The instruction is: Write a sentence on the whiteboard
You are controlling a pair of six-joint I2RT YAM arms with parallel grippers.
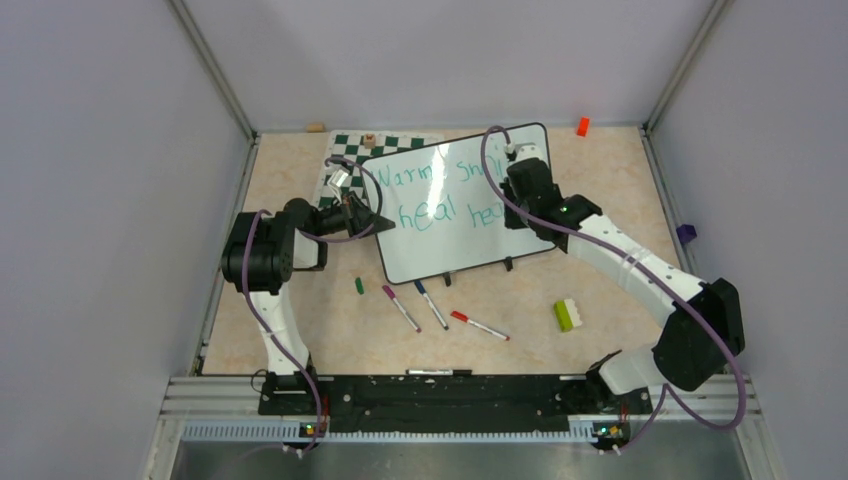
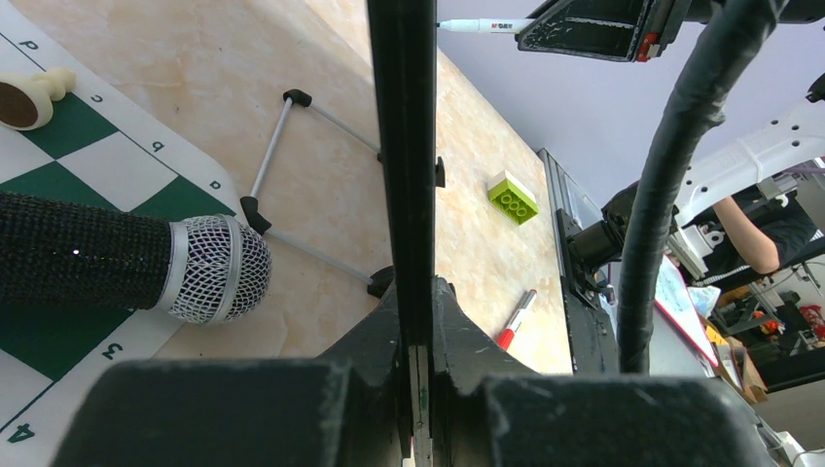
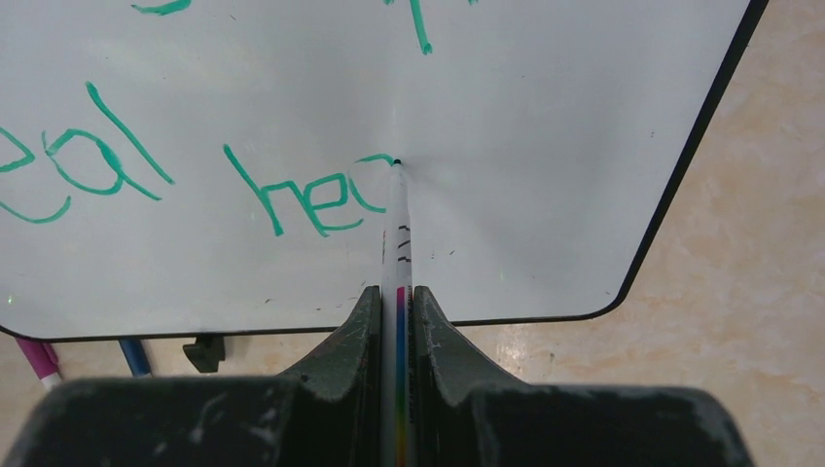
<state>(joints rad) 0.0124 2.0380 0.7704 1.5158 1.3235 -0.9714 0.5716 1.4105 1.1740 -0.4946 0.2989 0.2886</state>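
The whiteboard lies tilted at mid table. The sentence in teal reads "Warm sm…" above "heal hea"; my right arm hides the end of the first line. My left gripper is shut on the board's left edge, seen edge-on as a black bar between the jaws of that gripper. My right gripper is shut on a white marker. Its tip touches the whiteboard at the end of "hea". The right gripper is over the board's right half.
A green-and-white chess mat with a microphone and a pawn lies behind the board's left. Purple, blue and red markers, a green cap and a green brick lie in front.
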